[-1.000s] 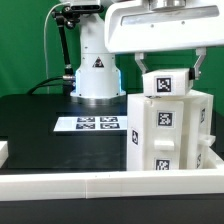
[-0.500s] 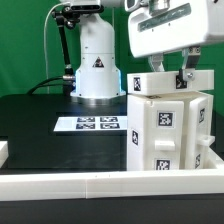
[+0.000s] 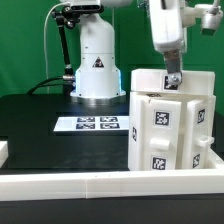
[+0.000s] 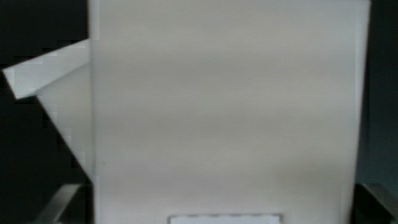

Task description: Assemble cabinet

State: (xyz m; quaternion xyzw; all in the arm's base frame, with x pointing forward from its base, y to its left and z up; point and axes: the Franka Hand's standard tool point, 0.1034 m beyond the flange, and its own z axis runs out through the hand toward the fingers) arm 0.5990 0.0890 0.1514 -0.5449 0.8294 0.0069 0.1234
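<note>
The cabinet (image 3: 165, 130), a tall white box with square marker tags on its front, stands at the exterior view's right. A white top panel (image 3: 150, 80) sits on top of it. My gripper (image 3: 172, 82) comes down from above onto that panel and is seen edge-on, its jaws closed against the panel's sides. In the wrist view the white panel (image 4: 222, 100) fills almost the whole picture. The gripper (image 4: 214, 205) straddles it, and both fingers show dimly at the panel's edges.
The marker board (image 3: 90, 123) lies flat on the black table beside the cabinet, toward the exterior view's left. The robot's white base (image 3: 97, 60) stands behind it. A white rail (image 3: 90, 185) runs along the front edge, with a small white block (image 3: 3, 152) at the far left.
The gripper has turned about its vertical axis. The panel turned with it, and a different tag now faces the exterior camera.
</note>
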